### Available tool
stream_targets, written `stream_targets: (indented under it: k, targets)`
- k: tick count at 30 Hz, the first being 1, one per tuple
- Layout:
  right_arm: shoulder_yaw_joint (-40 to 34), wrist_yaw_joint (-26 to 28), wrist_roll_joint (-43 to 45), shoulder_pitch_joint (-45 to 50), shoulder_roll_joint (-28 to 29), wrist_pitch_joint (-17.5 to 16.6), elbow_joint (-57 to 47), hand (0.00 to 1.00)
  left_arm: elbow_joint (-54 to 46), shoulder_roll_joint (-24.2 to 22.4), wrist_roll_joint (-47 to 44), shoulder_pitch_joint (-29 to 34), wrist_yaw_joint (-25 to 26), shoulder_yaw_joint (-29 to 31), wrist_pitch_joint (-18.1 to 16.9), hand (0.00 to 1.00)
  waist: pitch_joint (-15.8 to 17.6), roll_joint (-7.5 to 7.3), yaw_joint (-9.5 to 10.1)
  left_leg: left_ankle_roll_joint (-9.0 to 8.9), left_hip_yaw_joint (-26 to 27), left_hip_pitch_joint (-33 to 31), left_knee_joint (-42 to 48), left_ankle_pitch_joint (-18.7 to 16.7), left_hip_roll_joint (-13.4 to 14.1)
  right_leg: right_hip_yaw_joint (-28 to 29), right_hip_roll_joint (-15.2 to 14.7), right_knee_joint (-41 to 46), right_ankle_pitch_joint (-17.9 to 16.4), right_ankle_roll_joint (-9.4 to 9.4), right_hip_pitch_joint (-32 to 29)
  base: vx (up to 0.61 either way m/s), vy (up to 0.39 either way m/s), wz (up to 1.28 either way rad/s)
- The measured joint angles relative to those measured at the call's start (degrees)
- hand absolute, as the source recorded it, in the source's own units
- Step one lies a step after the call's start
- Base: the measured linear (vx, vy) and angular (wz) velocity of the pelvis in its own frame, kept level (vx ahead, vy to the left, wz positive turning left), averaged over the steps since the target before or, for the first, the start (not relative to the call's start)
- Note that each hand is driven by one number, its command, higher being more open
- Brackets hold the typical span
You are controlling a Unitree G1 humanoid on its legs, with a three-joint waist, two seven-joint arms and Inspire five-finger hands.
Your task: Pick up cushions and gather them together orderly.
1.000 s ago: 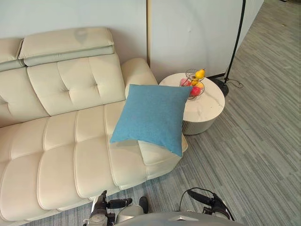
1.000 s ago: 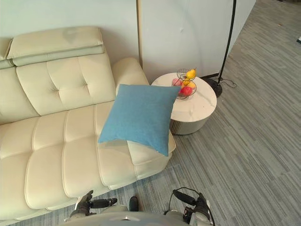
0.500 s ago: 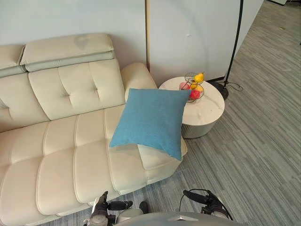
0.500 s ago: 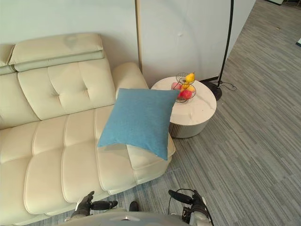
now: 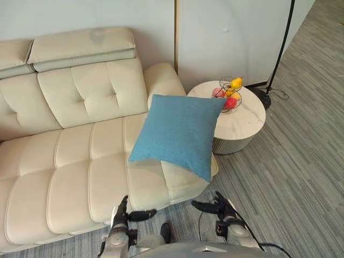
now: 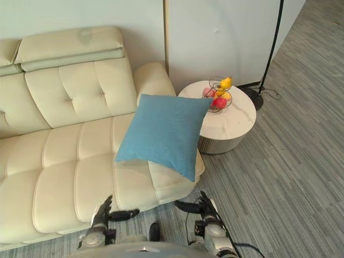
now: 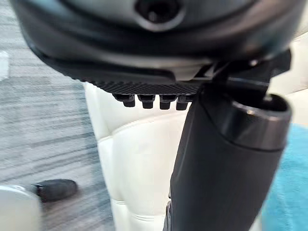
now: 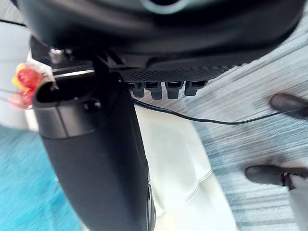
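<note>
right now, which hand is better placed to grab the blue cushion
Right, probably. The right hand is open just below the low corner of the blue cushion, at the end of the sofa. The left hand, also open, is further along the sofa front.

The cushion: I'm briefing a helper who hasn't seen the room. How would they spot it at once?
Start at the cream sofa along the wall. At its end beside the round side table, a square cushion rests tilted by the armrest. It is plain blue, unlike the pale sofa and the fruit basket.
</note>
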Motion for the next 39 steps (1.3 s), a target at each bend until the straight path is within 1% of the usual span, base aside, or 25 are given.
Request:
stream_targets:
  k: [1,2,4,5,10,15,20,25,31,35,36,37,39]
  targets:
    - [0.00,-0.14,-0.01,-0.09,0.06,0.00,-0.43,1.00,-0.38,-0.13,0.00,-0.01,0.11,-0.11,0.00,1.00,0.00,0.00,0.00,0.00,0.00,0.00,0.00,0.00,-0.01,0.00,-0.01,0.00,0.00,0.00,0.00,0.00,0.000,0.00]
    - [-0.33,-1.56,-1.45,-0.48,0.17,-0.34,-4.13,1.00,-3.74,-0.86,0.33,0.05,1.30,-0.64,0.02,1.00,0.03,0.00,-0.01,0.00,-0.02,-0.03,0.00,0.00,-0.10,0.03,-0.09,-0.04,0.00,0.00,0.00,0.00,0.000,0.00]
    - [-0.74,-2.86,-2.20,-0.61,0.12,-0.89,-6.13,1.00,-5.96,-1.13,1.08,0.06,2.52,-0.59,0.02,1.00,0.04,0.00,-0.03,-0.01,-0.02,-0.02,0.01,-0.01,-0.11,0.07,-0.10,-0.06,0.00,-0.01,0.01,0.00,0.000,0.00]
    - [-1.79,-4.06,-2.59,-0.76,0.11,-1.39,-8.28,1.00,-8.66,-1.11,1.28,0.02,3.91,-0.39,0.01,1.00,0.05,0.02,-0.06,-0.01,-0.01,-0.02,0.01,-0.01,-0.09,0.11,-0.07,-0.11,0.00,-0.01,0.05,0.00,0.000,0.00]
    - [-4.07,-7.36,-5.76,-0.79,0.40,-1.52,-12.45,1.00,-14.54,-1.22,3.30,0.04,6.69,0.97,0.03,1.00,0.19,0.26,-0.09,-0.02,0.30,-0.01,0.01,-0.02,0.16,0.41,0.12,-0.14,0.05,-0.13,-0.03,-0.01,0.000,-0.02]
    - [-5.55,-10.64,-6.66,-0.63,1.33,-1.57,-17.37,1.00,-18.35,-1.21,3.23,0.06,9.83,2.24,0.03,1.00,0.33,0.53,-0.17,-0.10,0.95,0.06,0.00,-0.07,0.50,1.09,0.43,-0.22,0.25,-0.43,-0.20,-0.02,0.002,-0.08]
    - [-5.59,-10.71,-6.64,-0.53,1.35,-1.56,-18.11,1.00,-18.36,-1.25,3.17,0.15,10.02,3.56,0.15,1.00,0.38,0.62,-0.18,-0.20,1.27,0.01,0.00,-0.14,0.64,1.44,0.53,-0.23,0.28,-0.48,-0.39,-0.01,0.004,-0.04]
    - [-7.68,-9.74,-6.57,-0.48,0.98,-1.52,-18.10,1.00,-18.39,-1.12,3.17,0.06,10.22,6.19,0.24,1.00,0.45,0.73,-0.15,-0.30,1.65,-0.69,0.01,-0.20,0.75,1.91,0.62,-0.23,0.38,-0.63,-1.20,0.00,0.004,-0.03]
    - [-8.70,-8.17,-6.40,-1.26,-1.52,-1.06,-17.64,1.00,-18.37,1.26,2.21,-0.93,10.04,7.10,0.56,1.00,0.50,0.79,0.09,-0.29,2.25,-1.70,0.03,-0.19,0.86,2.59,0.71,-0.19,0.64,-0.96,-2.56,0.00,0.008,-0.06]
    - [-8.93,-8.07,-5.54,-3.87,-2.87,-1.02,-16.14,1.00,-18.14,2.71,0.68,-3.71,10.06,8.00,0.91,1.00,0.78,0.86,0.32,-0.33,2.45,-3.49,0.31,0.24,1.11,3.02,0.86,0.08,0.97,-1.35,-4.51,-0.01,0.005,-0.02]
    - [-8.88,-7.89,-5.21,-6.87,-3.88,-0.97,-14.86,1.00,-18.03,3.84,0.41,-7.18,10.05,7.99,0.93,1.00,1.30,0.83,0.95,-0.51,2.50,-6.26,0.33,1.12,1.55,3.45,1.29,0.06,1.86,-2.19,-7.31,-0.04,0.005,-0.03]
    - [-8.92,-7.90,-5.11,-7.67,-3.94,-0.97,-14.66,1.00,-18.01,4.11,0.26,-8.21,10.06,7.98,0.93,1.00,1.72,0.73,1.24,-0.56,2.54,-6.70,0.34,1.28,1.66,3.59,1.40,0.08,1.99,-2.32,-7.77,-0.06,-0.005,-0.06]
    - [-8.58,-7.96,-3.22,-11.73,-4.36,-0.97,-13.13,1.00,-16.80,5.67,-0.67,-13.11,10.12,7.40,0.92,1.00,3.46,0.24,2.12,-0.90,2.63,-8.34,0.36,2.09,2.21,3.99,1.95,0.11,2.62,-3.13,-9.44,-0.08,-0.022,-0.04]
